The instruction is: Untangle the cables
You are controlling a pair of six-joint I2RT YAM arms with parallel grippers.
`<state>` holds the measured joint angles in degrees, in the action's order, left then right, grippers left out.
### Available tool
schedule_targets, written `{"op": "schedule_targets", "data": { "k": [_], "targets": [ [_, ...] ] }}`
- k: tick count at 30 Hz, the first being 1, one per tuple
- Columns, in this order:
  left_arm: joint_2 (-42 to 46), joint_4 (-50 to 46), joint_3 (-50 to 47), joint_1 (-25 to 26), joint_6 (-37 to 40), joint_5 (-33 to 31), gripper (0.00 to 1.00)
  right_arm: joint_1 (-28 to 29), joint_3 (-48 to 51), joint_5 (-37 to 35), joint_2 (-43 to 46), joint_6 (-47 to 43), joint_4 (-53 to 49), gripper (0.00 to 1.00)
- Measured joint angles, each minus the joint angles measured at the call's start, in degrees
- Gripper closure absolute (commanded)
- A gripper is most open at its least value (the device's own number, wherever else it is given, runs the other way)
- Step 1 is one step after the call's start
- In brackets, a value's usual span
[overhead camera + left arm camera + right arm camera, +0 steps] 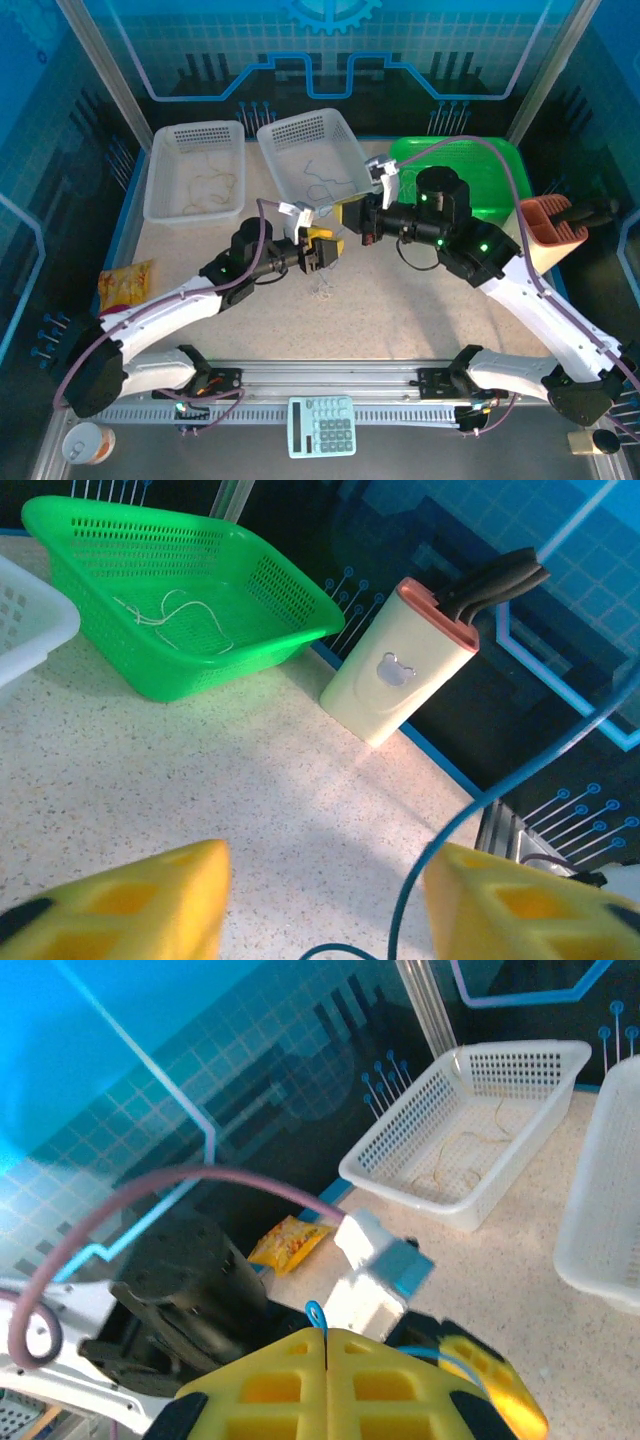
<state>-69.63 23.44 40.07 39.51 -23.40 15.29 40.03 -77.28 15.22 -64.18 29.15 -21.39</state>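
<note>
Our left gripper (325,905) stands with its fingers apart around the blue cable (420,855), above the middle of the table (400,315). The cable sits off-centre, so a closing may miss it. It stretches near-left to far-right into our right gripper (327,1345), which is pinched together on its loop; a tug could slip it.

Setting: a robot test cell in a laboratory. Indicators: two robot arms (180,300) are bolted to a metal rail (340,378) at the edge of a speckled bench (400,320). Blue wall panels (200,50) printed with gear and circuit graphics enclose it. Household items lie about: plastic baskets (197,128), a knife block (545,250), a calculator (322,426).
</note>
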Motion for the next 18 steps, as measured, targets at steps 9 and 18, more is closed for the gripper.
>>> {"op": "schedule_targets", "data": {
  "k": [9,18],
  "targets": [
    [-2.9,4.9,-4.8,0.1,-2.3,-0.7,0.9,-4.9,-6.6,3.2,-2.0,2.8,2.8,1.0],
    [-2.0,7.1,-4.8,0.1,-2.9,-2.4,1.0,-7.7,-8.7,3.9,-1.9,3.9,4.0,1.0]
  ]
}}
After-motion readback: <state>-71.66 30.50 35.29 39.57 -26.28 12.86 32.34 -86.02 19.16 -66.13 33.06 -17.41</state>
